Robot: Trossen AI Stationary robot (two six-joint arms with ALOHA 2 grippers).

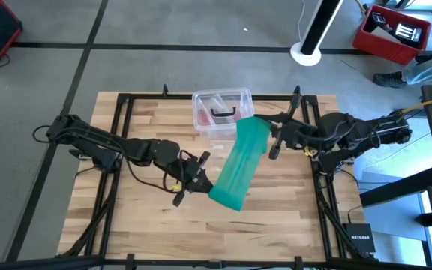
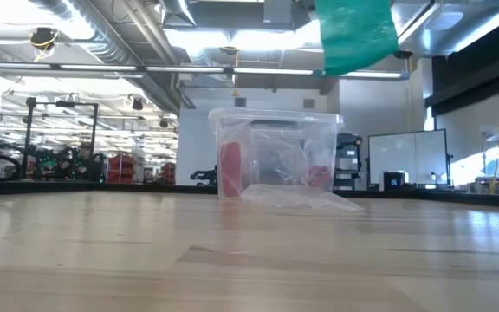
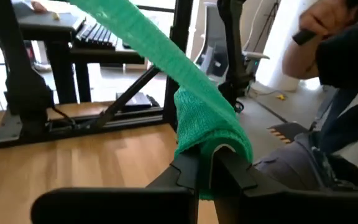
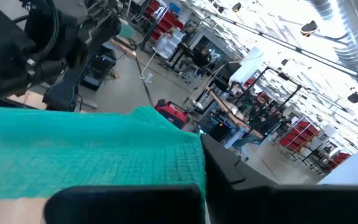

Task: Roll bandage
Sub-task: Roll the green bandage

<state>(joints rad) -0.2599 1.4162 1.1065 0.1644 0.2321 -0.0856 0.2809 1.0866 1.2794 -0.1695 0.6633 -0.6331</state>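
Bandage is hanging flat above the table, stretched between both arms near the box. Left gripper is pinching one end, right gripper is clamping the other. No roll is showing yet; rolling seems barely begun.

The teal-green bandage hangs stretched as a flat band, lifted above the table.

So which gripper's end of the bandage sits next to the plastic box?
The right gripper holds the bandage end beside the clear box; the left gripper grips the far end, toward the table's middle.
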